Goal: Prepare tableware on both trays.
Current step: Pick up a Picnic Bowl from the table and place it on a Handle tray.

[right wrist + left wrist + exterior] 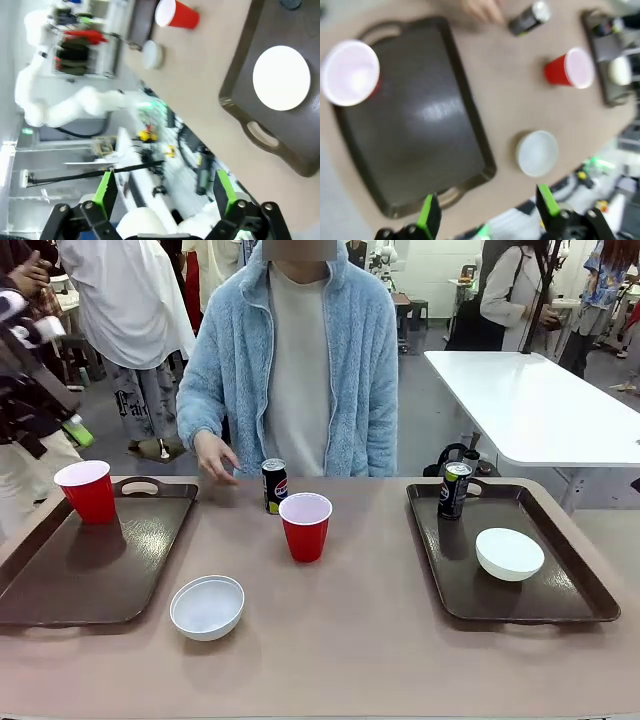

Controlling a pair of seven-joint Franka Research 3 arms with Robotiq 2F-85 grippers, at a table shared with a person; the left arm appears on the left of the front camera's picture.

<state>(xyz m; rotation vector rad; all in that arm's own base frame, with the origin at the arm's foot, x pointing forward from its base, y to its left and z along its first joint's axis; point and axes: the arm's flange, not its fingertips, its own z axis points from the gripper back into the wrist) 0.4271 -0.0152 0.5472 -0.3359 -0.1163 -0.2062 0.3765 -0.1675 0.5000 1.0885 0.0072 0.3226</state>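
You have here. Table (400, 650): matt, smooth beige top. Left-edge tray (70, 580), right-edge tray (565, 595): dark brown, glossy, light-reflecting. Tray cup (92, 502), centre cup (305, 537): smooth red plastic, white inside. Front-edge bowl (207, 608), tray bowl (509, 552): smooth white. Centre can (274, 485), tray can (454, 490): shiny printed metal. Person's jacket (355, 370): fluffy fleece

Left tray (60, 580): mostly bare; sole obstacle red cup (88, 491) at far left corner.
Surface (400, 640) between trays: near strip open except white bowl (207, 607), just beside left tray's near right corner.
Centre: second red cup (305, 526), Pepsi can (274, 485) close behind it; gap looks narrow, left wrist view too blurred to confirm.
Person's hand (214, 457) at far edge, near Pepsi can.
Right tray (560, 605): dark can (455, 489) at far left corner, second bowl (509, 553) mid-tray; near strip bare.
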